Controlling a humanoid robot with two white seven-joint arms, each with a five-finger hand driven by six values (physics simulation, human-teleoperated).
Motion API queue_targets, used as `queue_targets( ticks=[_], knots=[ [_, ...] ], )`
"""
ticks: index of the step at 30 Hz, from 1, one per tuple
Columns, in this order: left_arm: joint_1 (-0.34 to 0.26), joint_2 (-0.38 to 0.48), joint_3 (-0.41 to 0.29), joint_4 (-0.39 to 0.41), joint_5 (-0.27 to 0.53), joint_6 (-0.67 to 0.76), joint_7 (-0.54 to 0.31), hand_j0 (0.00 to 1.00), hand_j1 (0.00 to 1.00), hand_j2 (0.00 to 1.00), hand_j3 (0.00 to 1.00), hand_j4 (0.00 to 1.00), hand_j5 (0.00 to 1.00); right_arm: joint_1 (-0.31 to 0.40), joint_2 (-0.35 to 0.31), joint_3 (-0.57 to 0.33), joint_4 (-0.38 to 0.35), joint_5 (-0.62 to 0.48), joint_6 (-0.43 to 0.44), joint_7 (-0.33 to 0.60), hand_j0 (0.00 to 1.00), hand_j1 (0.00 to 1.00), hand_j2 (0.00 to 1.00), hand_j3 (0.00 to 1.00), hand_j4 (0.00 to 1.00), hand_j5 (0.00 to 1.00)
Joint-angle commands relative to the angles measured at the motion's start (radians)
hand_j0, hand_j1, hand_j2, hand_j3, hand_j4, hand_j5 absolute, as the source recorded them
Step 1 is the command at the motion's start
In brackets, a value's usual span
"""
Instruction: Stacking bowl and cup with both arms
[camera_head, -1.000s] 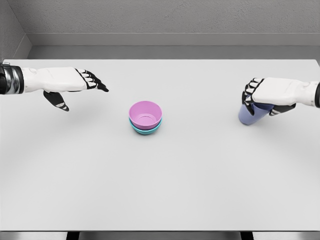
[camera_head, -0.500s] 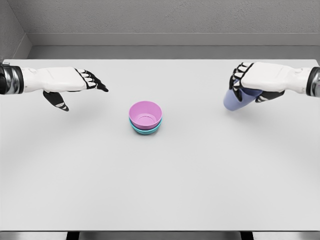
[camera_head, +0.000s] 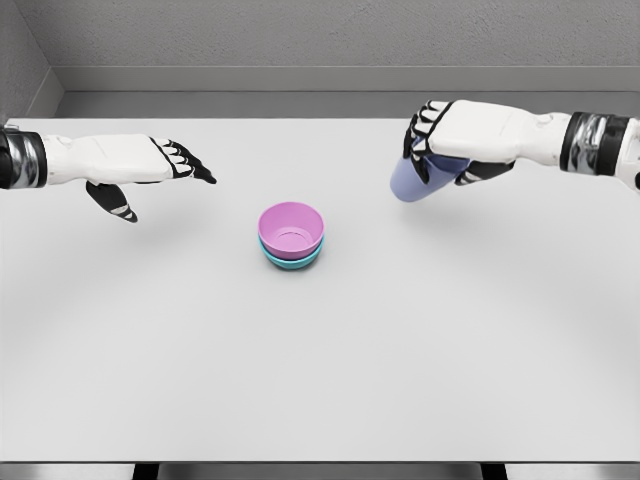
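On the white tabletop (camera_head: 320, 380) the pink bowl (camera_head: 291, 228) sits nested in a teal bowl (camera_head: 293, 260) at the centre, a ready base for stacking. Farther back, the left hand (camera_head: 150, 165) hovers with fingers released, holding nothing. The right hand (camera_head: 450, 140) has its fingers wrapped around the blue cup (camera_head: 415, 180), lifted and tilted, apparently for carrying toward the bowls.

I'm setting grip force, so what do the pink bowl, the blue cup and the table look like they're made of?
Pink bowl: probably plastic, matte; flat even colour, thin rim, soft shading.
Blue cup, held in the right hand: likely the same matte plastic; uniform periwinkle, no glare.
Table: smooth pale grey, maybe laminate or painted; no grain or reflections. As a render, all three stay uncertain.
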Motion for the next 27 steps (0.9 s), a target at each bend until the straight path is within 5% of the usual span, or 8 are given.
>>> queue_targets(
  ticks=[1,27],
  knots=[
    [0.0,0.001,0.001,0.0,0.005,0.002,0.0,1.0,1.0,1.0,1.0,1.0,1.0,0.0,0.027,0.001,0.0,-0.007,0.004,-0.002,0.31,0.31,0.31,0.31,0.31,0.31],
    [0.0,0.001,0.001,0.002,0.005,0.002,0.0,1.0,1.0,1.0,1.0,1.0,1.0,-0.106,0.175,0.159,-0.045,-0.001,0.004,-0.002,0.32,0.32,0.32,0.32,0.32,0.32]
  ],
)
